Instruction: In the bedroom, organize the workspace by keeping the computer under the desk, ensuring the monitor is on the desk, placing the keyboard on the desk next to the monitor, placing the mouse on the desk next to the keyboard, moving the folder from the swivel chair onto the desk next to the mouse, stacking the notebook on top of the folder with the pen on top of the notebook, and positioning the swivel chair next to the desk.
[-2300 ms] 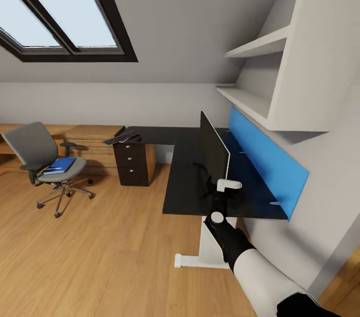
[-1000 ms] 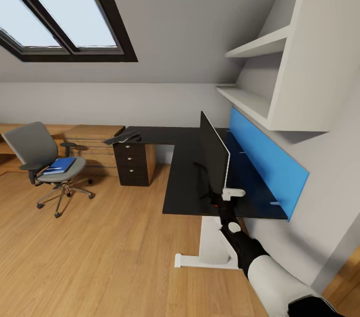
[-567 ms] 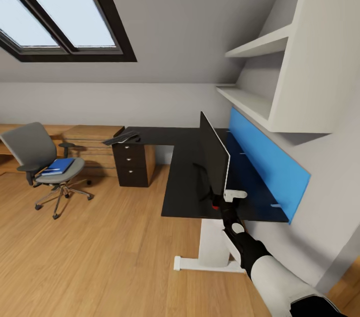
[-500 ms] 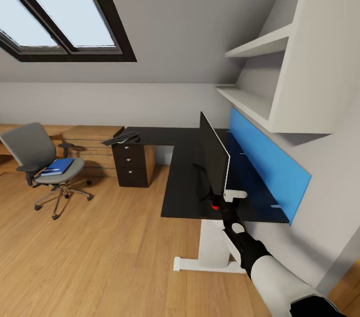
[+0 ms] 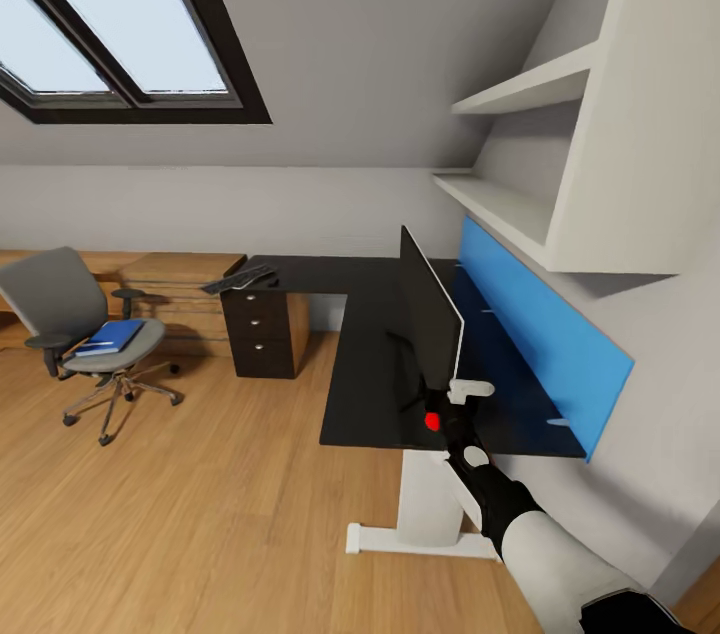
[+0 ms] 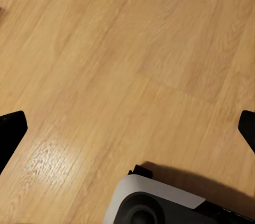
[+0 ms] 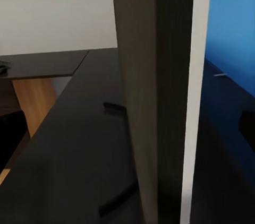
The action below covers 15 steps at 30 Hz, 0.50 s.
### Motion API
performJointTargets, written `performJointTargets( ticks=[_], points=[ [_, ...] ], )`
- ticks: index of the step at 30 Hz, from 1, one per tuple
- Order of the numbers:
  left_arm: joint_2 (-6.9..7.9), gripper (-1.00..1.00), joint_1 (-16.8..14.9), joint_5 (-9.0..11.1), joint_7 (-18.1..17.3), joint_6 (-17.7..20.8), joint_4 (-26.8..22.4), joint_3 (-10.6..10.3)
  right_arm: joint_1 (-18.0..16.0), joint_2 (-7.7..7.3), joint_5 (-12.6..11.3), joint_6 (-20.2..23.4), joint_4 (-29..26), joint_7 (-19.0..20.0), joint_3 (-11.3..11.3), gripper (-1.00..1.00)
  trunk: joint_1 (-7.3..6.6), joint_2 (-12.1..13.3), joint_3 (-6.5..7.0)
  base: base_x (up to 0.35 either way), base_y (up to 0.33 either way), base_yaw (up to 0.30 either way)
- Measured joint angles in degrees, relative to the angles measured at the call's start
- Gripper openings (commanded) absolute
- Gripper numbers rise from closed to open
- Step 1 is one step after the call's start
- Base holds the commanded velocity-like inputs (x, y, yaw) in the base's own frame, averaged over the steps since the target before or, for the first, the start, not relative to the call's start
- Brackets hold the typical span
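The monitor [image 5: 428, 314] stands on the black desk [image 5: 370, 364], seen edge-on, with a red dot at its near lower corner. My right gripper [image 5: 452, 396] is open at that near end, and in the right wrist view the monitor's edge [image 7: 159, 75] runs between the wide-apart fingers [image 7: 247, 128]. The keyboard [image 5: 238, 278] lies on the desk's far left end. The blue folder [image 5: 112, 336] rests on the seat of the swivel chair [image 5: 60, 294]. My left gripper [image 6: 128, 128] hangs open over the wood floor. Computer, mouse, notebook and pen are not made out.
A dark drawer unit [image 5: 260, 334] stands under the desk's left end, with a light-wood chest [image 5: 180, 289] beside it. A blue wall panel [image 5: 535, 339] and white shelves [image 5: 510, 204] sit behind the monitor. The white desk leg [image 5: 425, 504] is close to my arm. Open floor [image 5: 200, 494] lies left.
My right arm has drawn back along the monitor's lower edge to its near corner. The whole picture has shifted slightly since then, so the camera has moved; the furniture has not.
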Motion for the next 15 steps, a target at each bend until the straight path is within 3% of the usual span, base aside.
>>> performJointTargets(
  ticks=[5, 15],
  points=[
    [-0.01, 1.0, 0.0, 0.0, 0.0, 0.0, 0.0, 0.0, 0.0, -0.01, 0.03, 0.0, 0.0, 0.02, 0.0, 1.0, 0.0, 0.01, 0.0, 0.169, 0.0, 0.0],
    [-0.02, 1.0, 0.0, 0.0, 0.0, 0.0, 0.0, 0.0, 0.0, 0.06, 0.15, -0.06, 0.0, 0.09, 0.0, 1.0, 0.01, 0.0, 0.0, 0.014, 0.0, 0.0]
  ],
)
